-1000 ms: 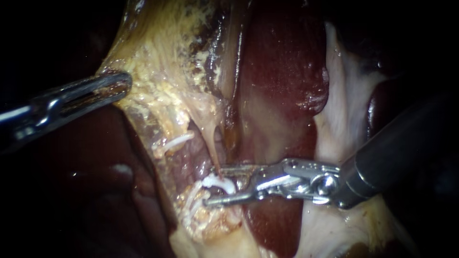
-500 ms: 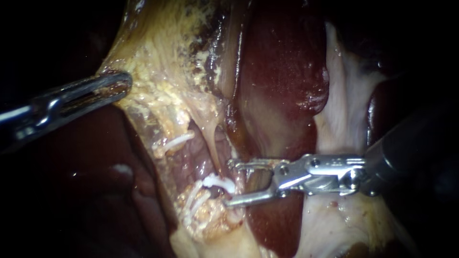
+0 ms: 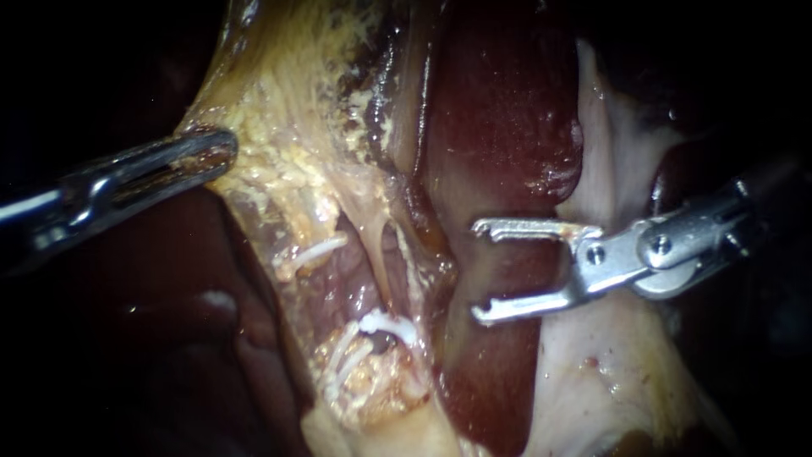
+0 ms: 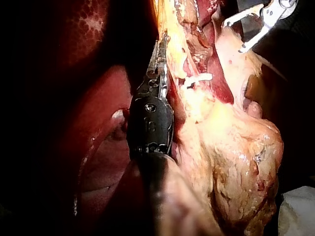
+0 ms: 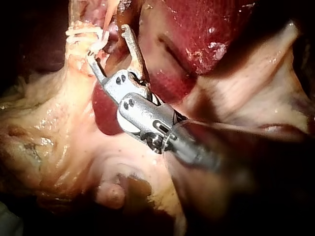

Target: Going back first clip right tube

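**Right jaws wide and empty, clear of the clip**

The small white clip (image 3: 385,324) sits across the lower end of a thin pale tube (image 3: 378,254), with crumbly yellow fat just beside it. It lies ahead of the right instrument (image 3: 479,271), past the tip of that instrument's lower jaw and apart from it; neither jaw touches the clip or the tube. Whether this is the right tube cannot be told, as two pale strands run close together there.

The right instrument's two slim silver jaws are spread wide, with a broad gap between them. Nothing is gripped. Only the dark red liver (image 3: 499,152) shows in the gap behind them. In the right wrist view the same open jaws point toward the white clip strands, close to them but not on them.

A second white clip (image 3: 313,251) lies farther ahead of the right jaws, on the pale yellow fatty tissue (image 3: 279,169).

Well apart from all this, the left instrument (image 3: 222,145) has its jaws closed together on the edge of that yellow tissue, which is drawn to a point at their tip.
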`<state>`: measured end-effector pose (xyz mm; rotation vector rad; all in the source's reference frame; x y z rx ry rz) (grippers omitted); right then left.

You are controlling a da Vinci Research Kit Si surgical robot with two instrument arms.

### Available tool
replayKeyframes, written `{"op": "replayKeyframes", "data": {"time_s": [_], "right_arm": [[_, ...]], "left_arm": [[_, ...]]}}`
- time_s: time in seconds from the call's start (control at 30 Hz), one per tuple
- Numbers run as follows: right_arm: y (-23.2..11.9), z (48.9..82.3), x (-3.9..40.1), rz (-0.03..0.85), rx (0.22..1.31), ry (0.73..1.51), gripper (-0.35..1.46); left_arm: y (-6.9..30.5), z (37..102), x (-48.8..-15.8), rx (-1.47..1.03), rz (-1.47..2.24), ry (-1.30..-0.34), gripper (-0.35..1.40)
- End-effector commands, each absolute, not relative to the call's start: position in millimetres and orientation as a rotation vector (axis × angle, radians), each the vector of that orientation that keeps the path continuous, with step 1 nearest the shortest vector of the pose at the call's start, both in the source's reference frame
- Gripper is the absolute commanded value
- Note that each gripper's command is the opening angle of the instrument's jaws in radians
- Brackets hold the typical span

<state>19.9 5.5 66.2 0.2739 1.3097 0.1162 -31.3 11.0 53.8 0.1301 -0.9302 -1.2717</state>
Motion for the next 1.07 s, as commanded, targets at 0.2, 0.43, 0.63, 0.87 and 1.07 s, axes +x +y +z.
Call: {"op": "replayKeyframes", "data": {"time_s": [0.2, 0.43, 0.63, 0.87, 1.07], "right_arm": [[5.6, 66.6, 19.6, 0.103, 0.268, 1.31, 0.6], [5.5, 66.7, 18.9, 0.101, 0.267, 1.31, 0.6], [5.5, 66.6, 18.7, 0.101, 0.268, 1.31, 0.6], [5.5, 66.4, 18.8, 0.101, 0.269, 1.31, 0.6], [5.5, 66.5, 18.9, 0.103, 0.267, 1.312, 0.6]], "left_arm": [[8.9, 57.6, -33.6, 0.145, -1.239, -0.889, -0.35], [6.8, 64.5, -36.6, 0.207, -1.225, -0.822, -0.35], [7.3, 65.3, -39.3, 0.22, -1.227, -0.82, -0.35], [7.4, 65.6, -39.4, 0.22, -1.225, -0.82, -0.35], [7.3, 65.5, -39.2, 0.221, -1.225, -0.821, -0.35]]}}
